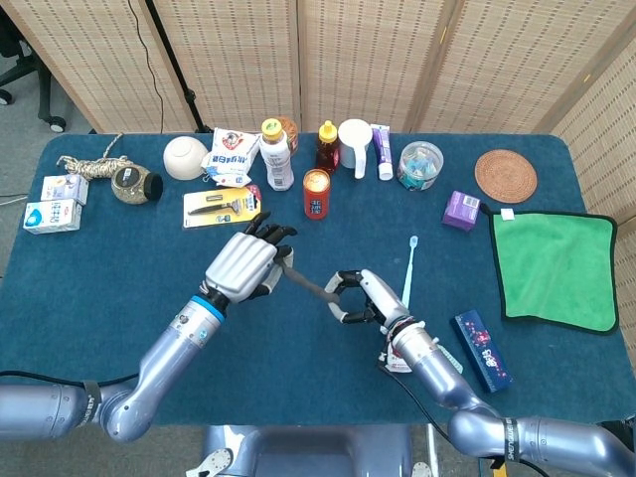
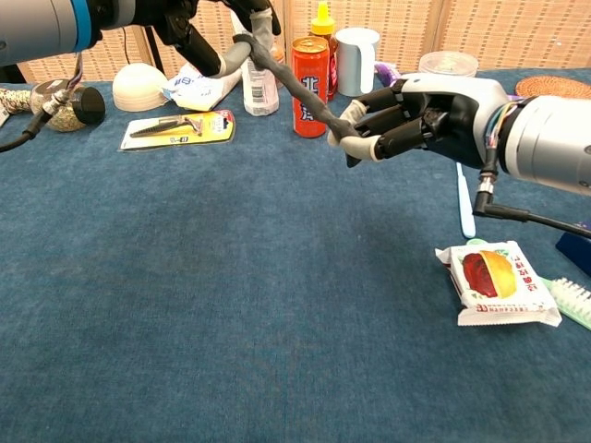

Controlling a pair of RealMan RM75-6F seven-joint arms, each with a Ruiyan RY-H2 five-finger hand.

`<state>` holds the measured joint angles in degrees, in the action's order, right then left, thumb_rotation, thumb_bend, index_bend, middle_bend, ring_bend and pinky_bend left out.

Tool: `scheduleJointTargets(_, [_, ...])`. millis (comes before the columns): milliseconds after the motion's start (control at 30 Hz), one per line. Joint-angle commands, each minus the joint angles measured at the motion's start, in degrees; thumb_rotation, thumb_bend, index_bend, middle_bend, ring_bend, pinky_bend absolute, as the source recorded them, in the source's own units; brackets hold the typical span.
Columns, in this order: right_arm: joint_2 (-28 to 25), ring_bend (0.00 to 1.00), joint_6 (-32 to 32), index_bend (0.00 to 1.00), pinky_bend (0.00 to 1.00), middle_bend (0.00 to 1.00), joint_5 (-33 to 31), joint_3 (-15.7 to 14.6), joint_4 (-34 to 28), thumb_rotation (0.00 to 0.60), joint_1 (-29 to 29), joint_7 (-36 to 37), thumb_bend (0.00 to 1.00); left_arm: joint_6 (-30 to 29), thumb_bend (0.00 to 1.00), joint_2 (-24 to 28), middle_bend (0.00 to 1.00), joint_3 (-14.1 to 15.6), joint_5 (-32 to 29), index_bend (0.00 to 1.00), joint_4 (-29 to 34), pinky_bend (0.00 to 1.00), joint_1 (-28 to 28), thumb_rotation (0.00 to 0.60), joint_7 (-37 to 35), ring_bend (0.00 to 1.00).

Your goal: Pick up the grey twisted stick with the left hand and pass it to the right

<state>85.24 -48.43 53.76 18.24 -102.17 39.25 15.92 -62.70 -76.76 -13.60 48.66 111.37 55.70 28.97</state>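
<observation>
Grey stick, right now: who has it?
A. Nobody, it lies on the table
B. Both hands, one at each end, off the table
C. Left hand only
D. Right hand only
B: the chest view shows the stick stretched in the air between the left hand, which grips its upper end, and the right hand, whose fingers pinch its lower end.
</observation>
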Motion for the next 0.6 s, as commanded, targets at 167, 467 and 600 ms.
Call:
scheduleJointTargets(167, [-0.8,0.41,-0.1,0.74,0.12,0.58,0.2,-0.4,0.1,0.6,-0.6,0.2,0.7,0.3,0.59,2.4,0.22,-0.1,0.7,0.66,0.3,0.0,-1.1,0.6,-1.6,0.19])
scheduleJointTargets(467, [-1.2,0.42,-0.1,0.75,0.13,0.59,0.7,-0.6,0.2,0.6,-1.2,0.8,0.71,0.8,0.59,5.0,0.22,-0.8,1.3,0.66,0.6,0.0,-2.0,0.6,-3.8,0.19])
scheduleJointTargets(600, [-1.3,0.42,-0.1,0.75,0.13,0.59,0.8,-0.7,0.2,0.6,-1.3,0.9,0.71,0.9,0.59,5.8,0.22,-0.8,1.8,0.66,0.8,0.0,-2.3,0.6,-4.2,0.19])
